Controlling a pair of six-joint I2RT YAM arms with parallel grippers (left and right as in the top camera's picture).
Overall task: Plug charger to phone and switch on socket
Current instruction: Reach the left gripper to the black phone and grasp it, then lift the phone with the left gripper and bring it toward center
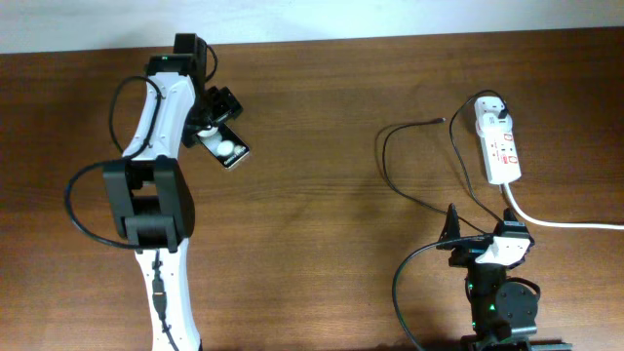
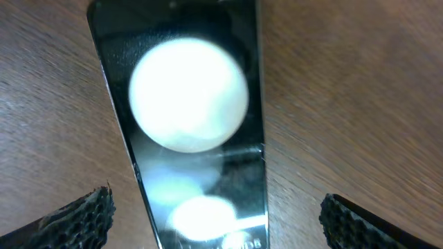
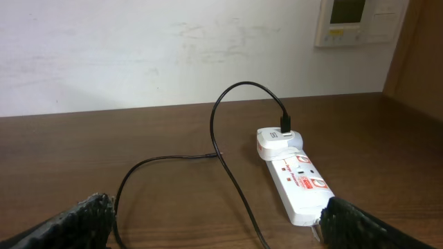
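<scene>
One phone (image 1: 227, 147), one charger (image 3: 275, 144), one socket (image 1: 503, 152).

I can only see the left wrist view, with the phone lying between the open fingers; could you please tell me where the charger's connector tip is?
Observer: The connector tip lies loose on the table, well away from the phone toward the robot's right, close to the socket.
Operator: Thank you. Is the other end of the charger plugged into the socket?
Observer: Yes, the white plug adapter is plugged into the socket's far end, with the cable looping up out of it.
Operator: And is the right gripper holding anything?
Observer: No, it is open and empty, with the socket lying ahead of it.
</scene>
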